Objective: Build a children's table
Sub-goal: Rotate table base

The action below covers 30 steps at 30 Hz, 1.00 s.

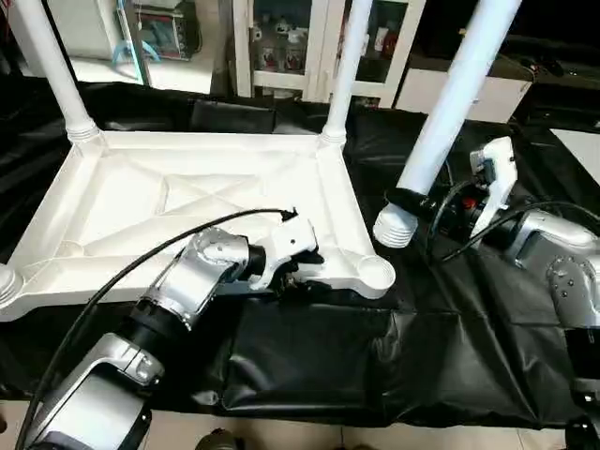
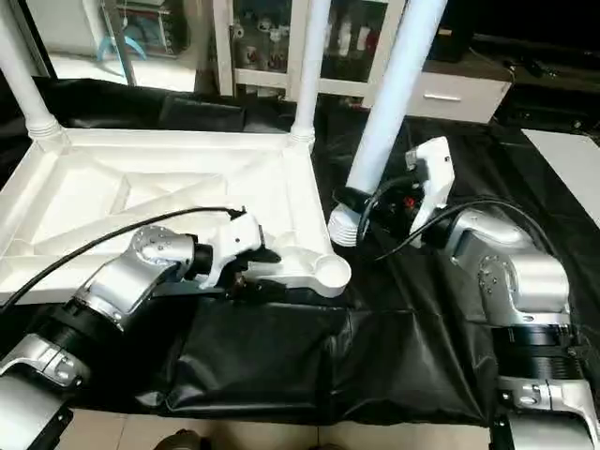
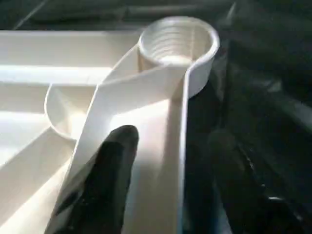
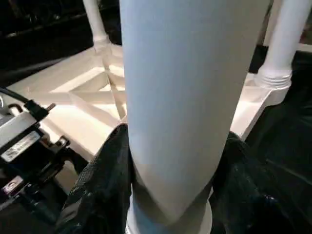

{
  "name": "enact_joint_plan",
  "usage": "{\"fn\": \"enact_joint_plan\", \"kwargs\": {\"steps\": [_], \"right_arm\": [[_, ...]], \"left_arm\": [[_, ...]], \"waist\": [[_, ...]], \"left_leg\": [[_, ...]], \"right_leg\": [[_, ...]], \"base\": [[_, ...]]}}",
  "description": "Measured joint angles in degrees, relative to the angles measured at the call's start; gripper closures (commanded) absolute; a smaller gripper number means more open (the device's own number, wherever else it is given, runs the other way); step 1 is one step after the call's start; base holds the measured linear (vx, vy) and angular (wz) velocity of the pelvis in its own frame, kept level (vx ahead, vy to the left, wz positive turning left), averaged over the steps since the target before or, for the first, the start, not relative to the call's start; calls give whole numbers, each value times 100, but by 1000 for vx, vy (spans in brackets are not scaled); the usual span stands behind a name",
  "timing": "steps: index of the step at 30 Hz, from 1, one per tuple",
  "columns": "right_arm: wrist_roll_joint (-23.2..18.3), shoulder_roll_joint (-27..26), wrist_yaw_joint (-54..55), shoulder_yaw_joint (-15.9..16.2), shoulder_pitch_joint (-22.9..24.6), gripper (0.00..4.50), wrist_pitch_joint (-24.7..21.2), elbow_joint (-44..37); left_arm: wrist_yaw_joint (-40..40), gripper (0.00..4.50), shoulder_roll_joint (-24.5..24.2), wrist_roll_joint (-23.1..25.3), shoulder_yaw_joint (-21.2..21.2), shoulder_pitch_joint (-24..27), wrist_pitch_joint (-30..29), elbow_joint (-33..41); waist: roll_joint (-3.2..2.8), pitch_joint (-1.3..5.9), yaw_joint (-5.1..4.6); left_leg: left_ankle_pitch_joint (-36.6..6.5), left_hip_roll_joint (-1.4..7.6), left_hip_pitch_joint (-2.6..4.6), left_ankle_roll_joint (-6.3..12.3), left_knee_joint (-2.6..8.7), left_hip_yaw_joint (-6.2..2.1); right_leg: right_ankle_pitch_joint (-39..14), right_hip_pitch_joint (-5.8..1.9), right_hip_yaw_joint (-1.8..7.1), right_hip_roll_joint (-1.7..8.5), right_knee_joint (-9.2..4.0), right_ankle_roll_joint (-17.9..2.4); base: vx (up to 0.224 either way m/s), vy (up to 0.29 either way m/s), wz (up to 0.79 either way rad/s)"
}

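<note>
Head pair high, wrist cameras close

Both eyes looked forward and down on the upturned tabletop (image 1: 202,202) (shared, slightly offset); wrist cameras sat close, at its near-right socket (image 3: 178,46) and the held leg (image 4: 187,92).

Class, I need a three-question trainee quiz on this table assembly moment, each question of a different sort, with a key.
1. True or false: the right hand holds a leg just above its ribbed end.
2. How many legs already stand in the far sockets of the tabletop?
3. Where is the left hand? A) on a leg B) at the tabletop's near rim beside the empty corner socket C) on the black cover

Key: 1 true; 2 two; 3 B
</note>
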State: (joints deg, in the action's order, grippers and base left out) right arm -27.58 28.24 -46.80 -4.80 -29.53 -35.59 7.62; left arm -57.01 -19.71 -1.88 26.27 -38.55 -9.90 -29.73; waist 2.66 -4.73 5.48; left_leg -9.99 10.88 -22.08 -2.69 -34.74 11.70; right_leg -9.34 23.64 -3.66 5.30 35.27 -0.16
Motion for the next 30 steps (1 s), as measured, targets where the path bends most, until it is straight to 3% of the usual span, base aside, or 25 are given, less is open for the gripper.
{"fn": "enact_joint_plan", "kwargs": {"steps": [13,30], "right_arm": [[1,-40,-112,48,-65,265,20,2],[62,-28,-250,91,-158,265,98,174]], "left_arm": [[-212,302,12,451,163,-351,489,-574],[-661,436,-109,665,230,-364,401,-442]], "waist": [[-12,7,25],[-8,11,-2]], "left_leg": [[1,0,16,-2,-2,-2],[1,1,18,-2,-3,-3]], "right_leg": [[2,-15,0,0,5,-4],[2,-16,-1,0,6,-4]], "base": [[0,0,0],[0,0,0]]}}
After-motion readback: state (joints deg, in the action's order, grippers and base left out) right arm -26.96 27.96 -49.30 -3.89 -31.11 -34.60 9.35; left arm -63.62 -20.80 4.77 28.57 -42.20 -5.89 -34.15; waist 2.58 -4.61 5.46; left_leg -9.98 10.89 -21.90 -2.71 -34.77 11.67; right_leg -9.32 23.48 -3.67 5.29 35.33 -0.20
